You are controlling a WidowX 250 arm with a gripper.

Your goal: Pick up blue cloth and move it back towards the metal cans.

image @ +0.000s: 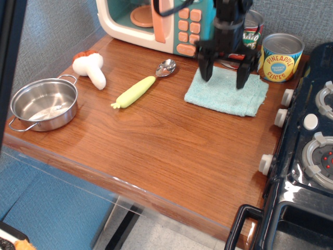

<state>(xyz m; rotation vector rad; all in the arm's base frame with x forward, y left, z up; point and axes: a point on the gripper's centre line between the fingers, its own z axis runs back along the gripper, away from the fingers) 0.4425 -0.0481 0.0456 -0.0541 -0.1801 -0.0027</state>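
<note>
Nearest, along the right edge: a black toy stove (307,172) with white knobs and grey burners, butted against the wooden table (156,151). At the near left corner of the table: a shiny steel pot (42,104) with two handles, upright, apart from everything else.

Further back, left of centre: a white mushroom-like toy (89,66) with an orange cap, lying on its side. Beside it toward the middle: a pale yellow-green toy vegetable (135,91), lying diagonally, its far end close to the bowl of a metal spoon (166,67); contact between the two cannot be told.

Right of centre, toward the back: the blue cloth (226,92), spread flat on the wood, near the stove's knobs, its far edge reaching close to the metal cans (268,47). Above the cloth's far half: the gripper (226,70), black, pointing down, jaws spread wide and holding nothing, both fingertips over the cloth; whether touching the fabric or just above it cannot be told.

At the back, against the grey wall: a toy microwave (156,23) in white, teal and peach. Right of it, the tomato sauce can, largely hidden behind the arm. Next to that, the yellow-and-blue pineapple slices can, fully in view, just beyond the cloth's far right corner.
</note>
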